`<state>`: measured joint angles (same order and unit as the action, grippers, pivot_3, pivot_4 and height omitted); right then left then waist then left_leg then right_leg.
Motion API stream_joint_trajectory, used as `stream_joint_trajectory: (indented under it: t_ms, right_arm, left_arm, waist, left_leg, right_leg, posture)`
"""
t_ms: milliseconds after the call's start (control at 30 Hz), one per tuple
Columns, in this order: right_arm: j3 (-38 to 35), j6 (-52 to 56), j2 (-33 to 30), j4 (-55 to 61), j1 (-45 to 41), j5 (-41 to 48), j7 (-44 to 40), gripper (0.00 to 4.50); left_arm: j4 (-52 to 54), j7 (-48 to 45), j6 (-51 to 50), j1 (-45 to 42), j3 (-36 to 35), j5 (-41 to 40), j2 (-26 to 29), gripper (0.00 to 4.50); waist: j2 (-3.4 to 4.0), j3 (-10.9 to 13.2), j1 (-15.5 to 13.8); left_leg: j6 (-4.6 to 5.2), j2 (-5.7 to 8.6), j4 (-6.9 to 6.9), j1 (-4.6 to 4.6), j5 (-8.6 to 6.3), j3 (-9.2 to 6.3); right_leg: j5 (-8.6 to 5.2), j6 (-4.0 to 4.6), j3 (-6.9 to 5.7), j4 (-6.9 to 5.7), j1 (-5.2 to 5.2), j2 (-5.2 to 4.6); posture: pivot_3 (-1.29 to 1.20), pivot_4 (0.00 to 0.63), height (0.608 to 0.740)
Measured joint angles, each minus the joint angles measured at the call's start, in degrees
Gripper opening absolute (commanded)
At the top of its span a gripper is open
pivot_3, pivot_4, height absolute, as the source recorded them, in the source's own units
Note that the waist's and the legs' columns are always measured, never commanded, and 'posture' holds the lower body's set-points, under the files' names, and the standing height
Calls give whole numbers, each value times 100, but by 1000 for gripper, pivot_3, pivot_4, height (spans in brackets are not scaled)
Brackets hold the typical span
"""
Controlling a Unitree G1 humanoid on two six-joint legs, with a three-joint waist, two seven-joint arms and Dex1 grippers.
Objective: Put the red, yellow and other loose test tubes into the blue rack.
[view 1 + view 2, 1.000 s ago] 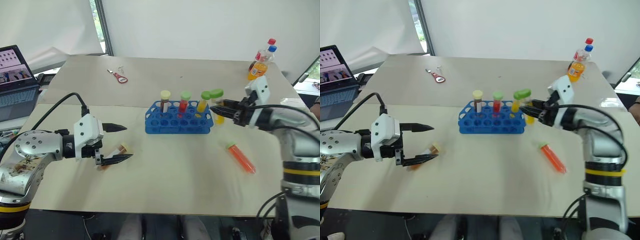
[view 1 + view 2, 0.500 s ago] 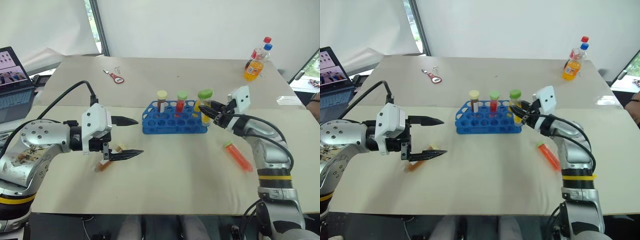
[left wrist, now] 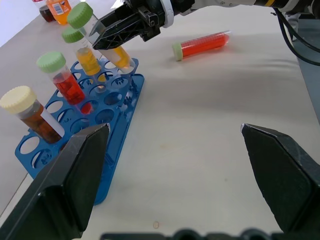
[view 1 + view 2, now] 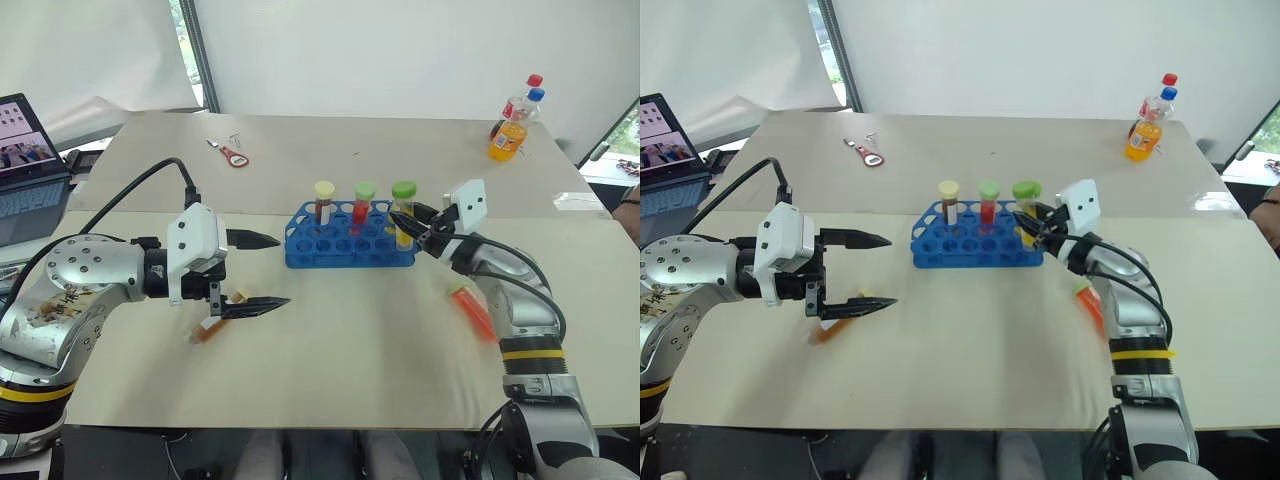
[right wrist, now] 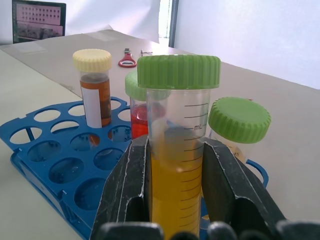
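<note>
The blue rack (image 4: 350, 246) stands mid-table with a brown cream-capped tube (image 4: 324, 201), a red green-capped tube (image 4: 362, 203) and a yellow green-capped tube (image 3: 86, 56) upright in it. My right gripper (image 4: 413, 222) is shut on another yellow tube with a green cap (image 5: 177, 170), tilted at the rack's right end; I cannot tell whether its tip is in a hole. An orange-red tube (image 4: 473, 306) lies loose to the right of the rack. My left gripper (image 4: 278, 271) hangs open left of the rack, holding nothing, well above a loose brown tube (image 4: 213, 324) lying on the table.
A laptop (image 4: 25, 150) sits at the far left. A red bottle opener (image 4: 233, 153) lies on the back table. Drink bottles (image 4: 511, 125) stand at the back right. Bare table stretches in front of the rack.
The camera view shifted. My right gripper brought the yellow tube down and in toward the rack's right end. My left gripper edged right and up, staying open.
</note>
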<state>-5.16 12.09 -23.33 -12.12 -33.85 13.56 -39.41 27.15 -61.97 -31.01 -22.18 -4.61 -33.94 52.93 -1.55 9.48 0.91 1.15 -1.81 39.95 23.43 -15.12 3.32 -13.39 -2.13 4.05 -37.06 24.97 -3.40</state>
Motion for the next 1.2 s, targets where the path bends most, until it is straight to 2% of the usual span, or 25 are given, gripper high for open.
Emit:
stream_joint_trajectory:
  t_ms: [333, 633, 767, 833, 1067, 1200]
  right_arm:
    - [-21, -322, 422, -90, 89, -98, 623, 987]
    - [-244, -437, 915, 204, 461, 21, 1350, 987]
    - [-197, -633, 993, 349, 711, 5, 1422, 986]
    - [-185, -674, 1012, 373, 756, -1, 1444, 2001]
    - [-11, -557, 812, 405, 824, -89, 1412, 4396]
    - [-4, -260, 374, 833, 1073, -86, 1197, 4457]
  left_arm:
    - [-23, 106, -1, -27, 1, 12, -93, 4500]
    - [-23, 428, -66, -128, 3, 0, -330, 4500]
    - [-23, 561, -164, -198, 29, 0, -441, 4500]
    - [-25, 612, -181, -201, 51, -1, -509, 4500]
    - [-26, 711, -192, -227, 108, 0, -601, 4500]
    - [-37, 754, -193, -235, 115, 3, -614, 4500]
  waist:
    - [0, 0, 15]
    - [-1, -1, 16]
    - [0, -1, 23]
    - [0, -1, 24]
    - [0, -1, 15]
    - [-1, -1, -10]
  left_leg:
    - [-1, -1, 0, -3, 0, 0]
    - [-3, -2, 0, -9, 1, -3]
    - [-3, -1, -2, -10, 1, -3]
    - [-3, -1, -3, -10, 1, -4]
    - [-3, 0, -4, -7, 1, -4]
    - [-2, 1, -5, -5, 1, -6]
  right_leg:
    - [0, 1, 1, -3, 0, 0]
    - [1, 2, 1, -4, -6, 0]
    - [1, 2, 1, -4, -5, 0]
    - [1, 2, 1, -4, -5, 0]
    - [1, 2, 1, -3, -4, -1]
    - [1, 1, 0, -1, -3, -1]
  posture:
    - [0, 150, 733]
    - [0, 150, 733]
    - [0, 150, 733]
    - [0, 150, 733]
    - [0, 150, 733]
    - [0, 150, 733]
